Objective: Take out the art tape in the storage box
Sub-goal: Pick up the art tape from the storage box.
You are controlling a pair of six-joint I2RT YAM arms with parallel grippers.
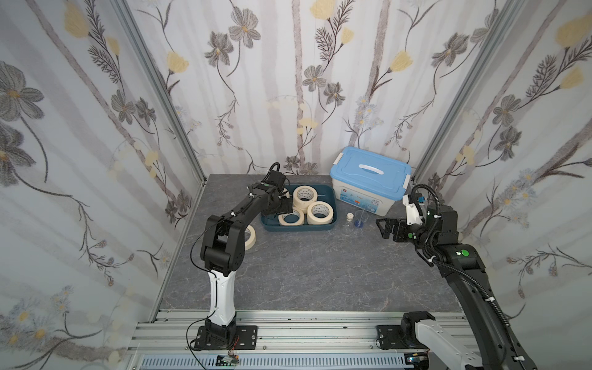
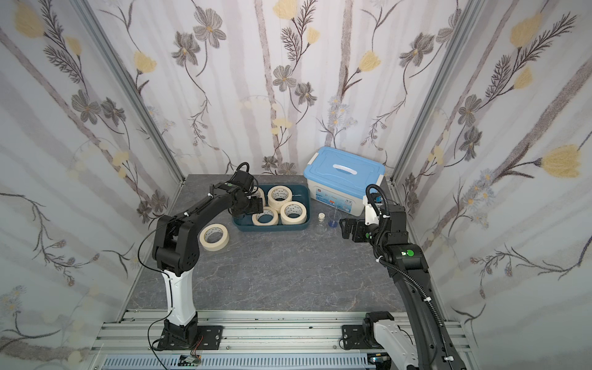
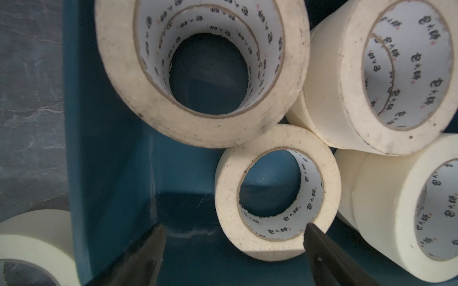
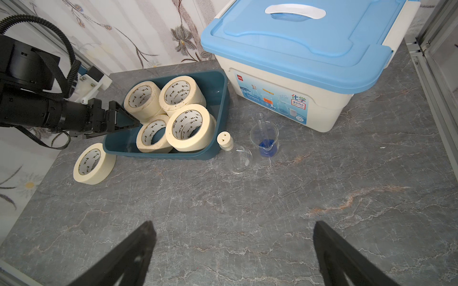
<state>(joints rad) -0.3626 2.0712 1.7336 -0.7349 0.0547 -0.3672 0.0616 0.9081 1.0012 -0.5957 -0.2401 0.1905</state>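
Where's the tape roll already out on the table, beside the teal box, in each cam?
In a top view: loose roll half hidden behind the left arm elbow, beside the storage box.
In a top view: roll in full view, same spot.
Left wrist: roll cropped at a frame corner, outside the box wall.
Right wrist: roll on the table by the box's end.
Shared landmark: the storage box.

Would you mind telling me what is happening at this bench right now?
The left gripper, jaws open, is down in the teal storage box among the art tape rolls, gripping none. One roll lies on the table outside the box. The right gripper hangs open above the table, holding nothing.
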